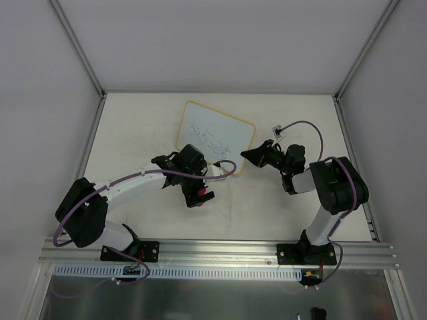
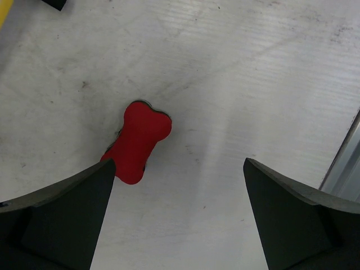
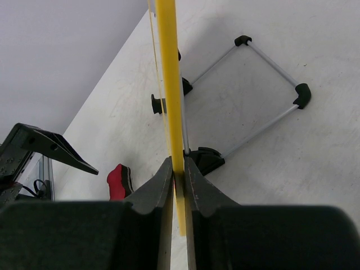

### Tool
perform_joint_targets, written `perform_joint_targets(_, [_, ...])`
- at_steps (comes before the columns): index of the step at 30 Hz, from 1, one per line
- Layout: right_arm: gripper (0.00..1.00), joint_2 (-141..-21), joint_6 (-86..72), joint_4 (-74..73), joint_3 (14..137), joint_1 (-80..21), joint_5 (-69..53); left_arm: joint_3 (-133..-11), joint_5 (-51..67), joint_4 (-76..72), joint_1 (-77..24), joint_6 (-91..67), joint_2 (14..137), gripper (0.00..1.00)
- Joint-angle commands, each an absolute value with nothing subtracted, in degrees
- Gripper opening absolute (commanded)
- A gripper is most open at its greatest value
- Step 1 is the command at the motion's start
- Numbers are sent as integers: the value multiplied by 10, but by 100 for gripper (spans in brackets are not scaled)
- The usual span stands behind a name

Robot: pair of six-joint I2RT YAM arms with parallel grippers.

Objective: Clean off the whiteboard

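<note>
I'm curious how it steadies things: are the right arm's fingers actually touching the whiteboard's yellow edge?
Touching. The right wrist view shows both right fingers pressed against the yellow frame of the whiteboard, with no gap on either side.

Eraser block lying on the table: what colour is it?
The eraser block is red on top with a dark layer beneath; left wrist view shows it best.
</note>
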State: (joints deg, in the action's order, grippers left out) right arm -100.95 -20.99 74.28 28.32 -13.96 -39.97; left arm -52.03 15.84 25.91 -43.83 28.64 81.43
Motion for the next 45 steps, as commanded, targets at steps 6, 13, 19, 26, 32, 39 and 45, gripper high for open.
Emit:
perform_joint_targets(6, [9,-976,-212,877,294,-135,-398,-540,207,268,-426,422,872,97])
perform_joint_targets(13, [9,-983,-210,877,297,-135,-398,-557,245,269,-398,442,893,98])
perform_joint_targets(19, [9,-992,-214,878,301,-138,-402,-580,244,272,-380,449,927,94])
perform_joint_targets(26, [9,-990,-212,877,301,-137,-403,-599,249,278,-374,452,962,86])
perform_joint_targets(32, [9,-989,-212,877,301,-138,-403,-619,244,290,-369,449,993,79])
perform_joint_targets(39, [9,-991,-217,878,305,-139,-405,-631,227,300,-369,439,1015,75])
perform_joint_targets(45, [9,-990,-218,878,305,-137,-405,-634,204,304,-369,422,1020,64])
